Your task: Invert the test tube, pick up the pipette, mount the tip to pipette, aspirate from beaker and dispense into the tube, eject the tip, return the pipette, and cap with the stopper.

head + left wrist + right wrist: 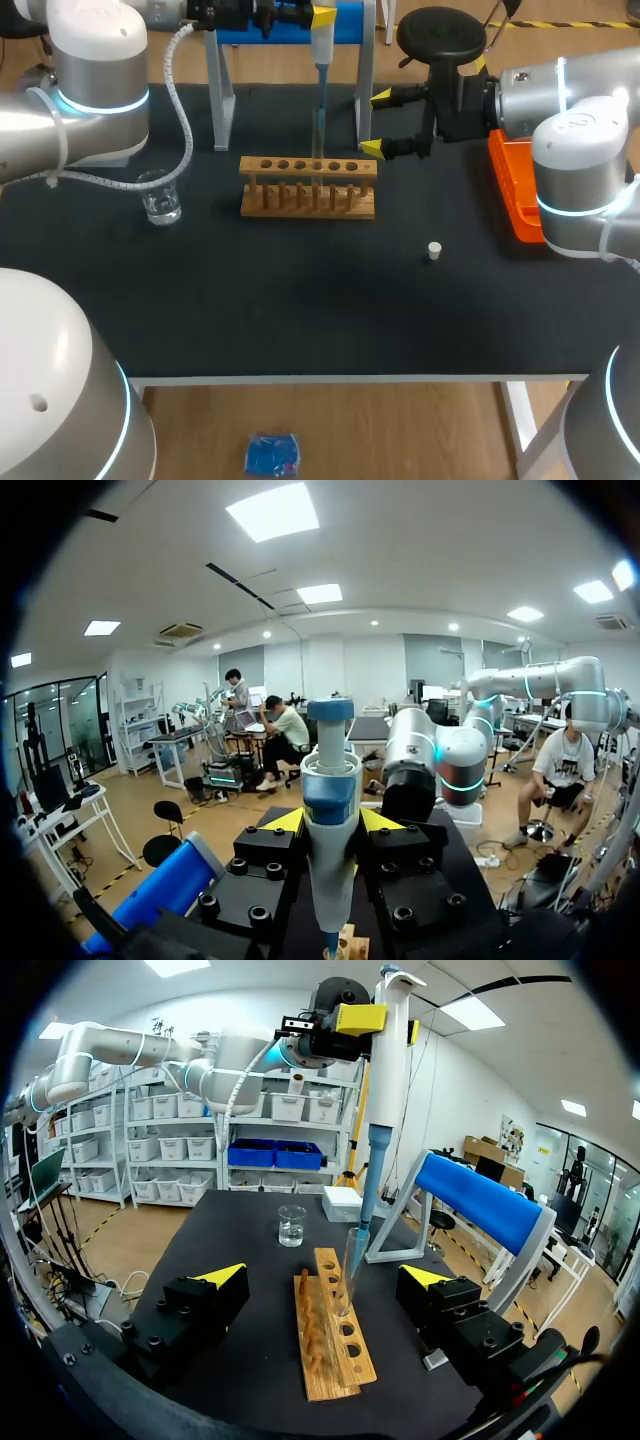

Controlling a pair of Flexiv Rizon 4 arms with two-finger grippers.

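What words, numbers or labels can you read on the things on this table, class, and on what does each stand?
No text can be read in any view.
Pipette: any print on its body is too small to read.
Beaker: any marks on it are too small to tell.
Wooden rack, stopper, orange tray: no writing shows.

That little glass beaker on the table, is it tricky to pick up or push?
Probably fragile and slippery: the beaker looks like clear, smooth glass. Its short body and flat base suggest it would slide rather than tip when pushed. Being small, it is likely light.
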